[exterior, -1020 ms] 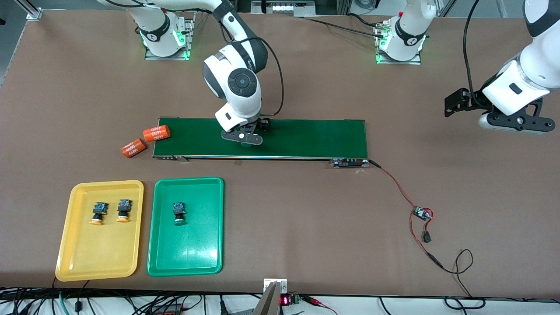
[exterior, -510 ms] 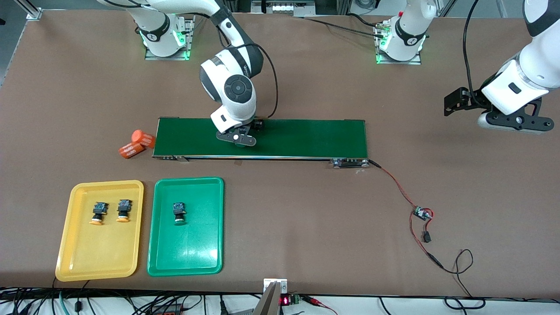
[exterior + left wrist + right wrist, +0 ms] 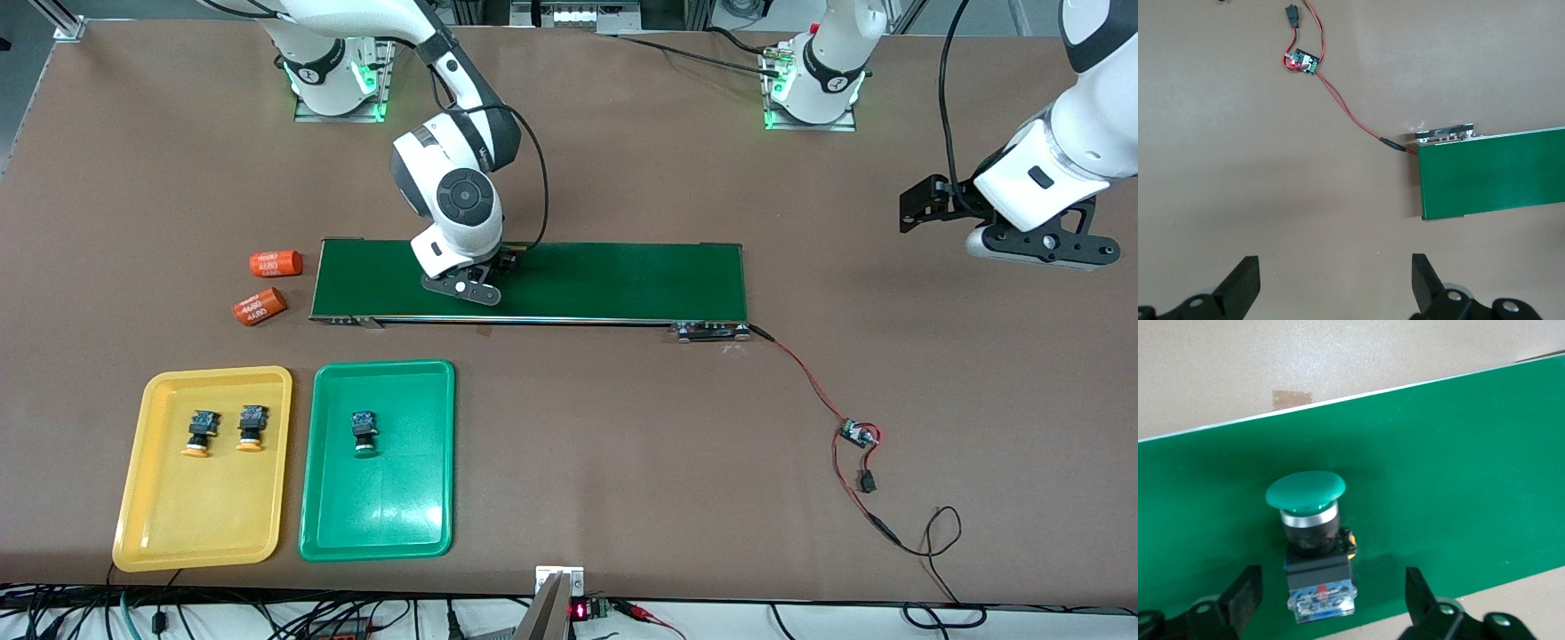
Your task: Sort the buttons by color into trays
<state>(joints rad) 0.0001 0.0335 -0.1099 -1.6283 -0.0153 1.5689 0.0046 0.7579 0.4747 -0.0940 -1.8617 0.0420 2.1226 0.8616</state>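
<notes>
My right gripper [image 3: 466,292] is low over the dark-green belt [image 3: 622,280], near the right arm's end. In the right wrist view its fingers [image 3: 1248,592] stand open on both sides of a green-capped button [image 3: 1313,533] lying on the belt, with gaps on each side. The front view hides that button under the hand. The yellow tray [image 3: 204,524] holds two yellow-orange-capped buttons [image 3: 200,433] [image 3: 252,428]. The green tray [image 3: 382,520] holds one green-capped button [image 3: 363,433]. My left gripper [image 3: 1336,280] waits open and empty over bare table off the belt's other end.
Two orange cylinders [image 3: 276,263] [image 3: 259,306] lie on the table beside the belt's end toward the right arm. A red-black wire with a small circuit board [image 3: 858,434] runs from the belt's other end toward the front camera.
My right gripper has slid along the belt toward the right arm's end. One orange cylinder has rolled away from the belt's end. The left arm has barely moved.
</notes>
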